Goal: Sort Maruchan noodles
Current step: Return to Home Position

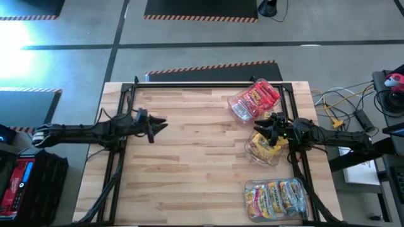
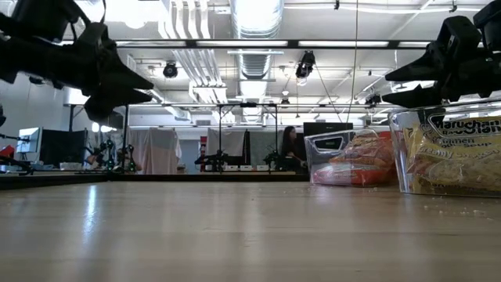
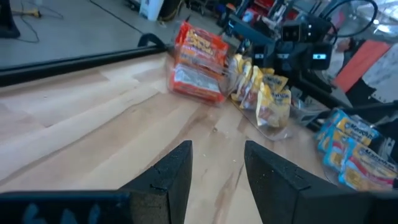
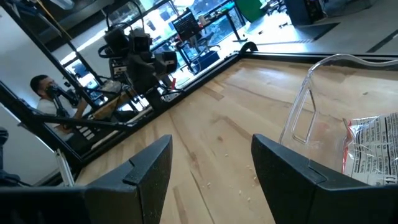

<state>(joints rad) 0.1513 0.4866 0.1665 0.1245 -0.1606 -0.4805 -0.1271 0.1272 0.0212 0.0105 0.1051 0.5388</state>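
Observation:
The Maruchan noodles lie in three clear tubs on the table's right side. Red packets (image 1: 255, 99) (image 3: 198, 59) fill a tub near the far edge. Yellow-orange packets (image 1: 264, 149) (image 2: 458, 153) are in the middle tub, and light blue and yellow packets (image 1: 278, 198) (image 3: 353, 152) are in the tub at the near edge. My right gripper (image 1: 262, 128) (image 4: 211, 168) hovers open just above the yellow tub's left rim. My left gripper (image 1: 158, 127) (image 3: 217, 168) is open, raised over bare wood left of centre.
A black metal frame (image 1: 208, 84) runs along the table's far edge and down both sides. Bare wood (image 1: 196, 164) spans the middle and left of the table. Crumbs lie by the yellow tub (image 2: 450, 210). A person (image 4: 46, 93) sits beyond the table's left side.

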